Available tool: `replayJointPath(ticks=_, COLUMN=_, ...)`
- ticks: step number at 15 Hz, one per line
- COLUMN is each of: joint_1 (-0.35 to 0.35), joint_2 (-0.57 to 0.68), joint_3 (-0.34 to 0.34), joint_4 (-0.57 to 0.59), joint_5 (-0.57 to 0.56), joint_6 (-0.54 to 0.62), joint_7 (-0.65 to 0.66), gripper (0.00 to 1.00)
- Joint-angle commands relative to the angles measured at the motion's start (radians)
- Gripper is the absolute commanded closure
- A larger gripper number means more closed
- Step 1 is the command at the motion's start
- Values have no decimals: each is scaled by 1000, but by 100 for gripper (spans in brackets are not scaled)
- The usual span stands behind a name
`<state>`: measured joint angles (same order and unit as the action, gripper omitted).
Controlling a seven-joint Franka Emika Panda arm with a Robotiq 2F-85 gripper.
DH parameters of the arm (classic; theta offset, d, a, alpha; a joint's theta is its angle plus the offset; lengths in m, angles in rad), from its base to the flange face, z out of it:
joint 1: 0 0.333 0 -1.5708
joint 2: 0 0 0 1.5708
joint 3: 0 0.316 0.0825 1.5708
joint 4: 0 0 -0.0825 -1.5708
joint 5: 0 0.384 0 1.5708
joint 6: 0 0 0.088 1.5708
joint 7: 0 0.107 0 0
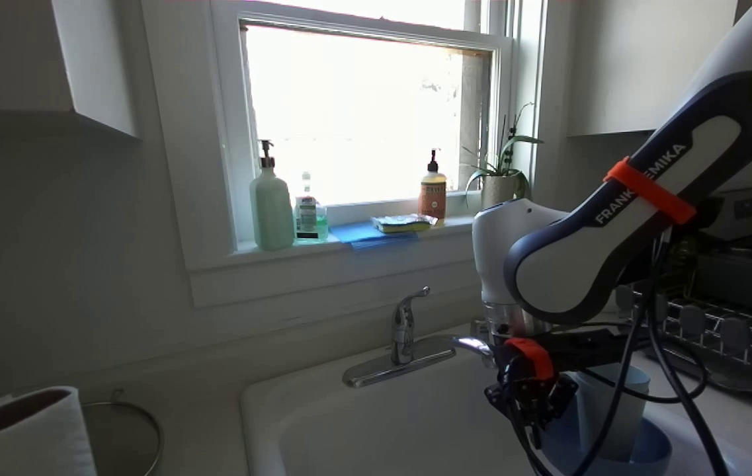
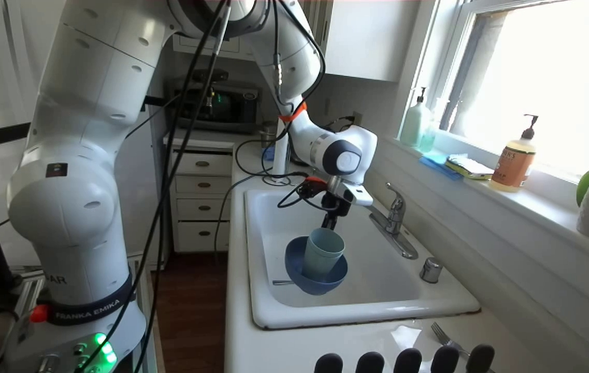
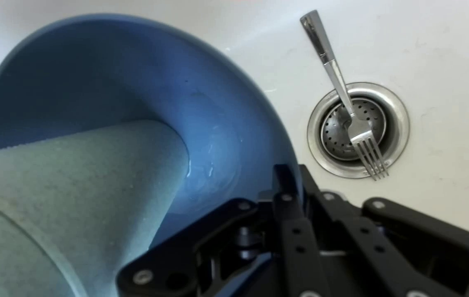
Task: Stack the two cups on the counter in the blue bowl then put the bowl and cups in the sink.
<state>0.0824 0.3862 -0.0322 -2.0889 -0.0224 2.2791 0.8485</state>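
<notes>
Inside the smooth blue bowl (image 3: 218, 86), speckled, tapered, nested cups (image 3: 81, 185).

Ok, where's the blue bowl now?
In the wrist view, the blue bowl is at left, its rim in the gripper, the drain and fork to its right.

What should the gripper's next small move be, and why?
Probably ease the gripper down a little without letting go: it grips the blue bowl by the rim, the bowl looks tilted over or in the sink with the stacked cups inside, and whether it touches bottom is unclear.
</notes>
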Motion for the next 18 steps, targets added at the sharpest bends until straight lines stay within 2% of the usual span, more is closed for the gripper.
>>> replayJointPath(ticks=1, joint_1=32, joint_2=10, joint_3=11, joint_4=10, joint_5=14, joint_6=52, joint_7=-6, gripper=99)
replayJointPath(ticks=10, joint_1=83, joint_2=39, joint_3=8, joint_4=37, joint_5=-4, joint_6=110, joint_7=14, gripper=99)
replayJointPath(ticks=18, joint_1=38, joint_2=-55, joint_3=-16, joint_4=-60, joint_5=-16, joint_6=105, joint_7=-145, gripper=99)
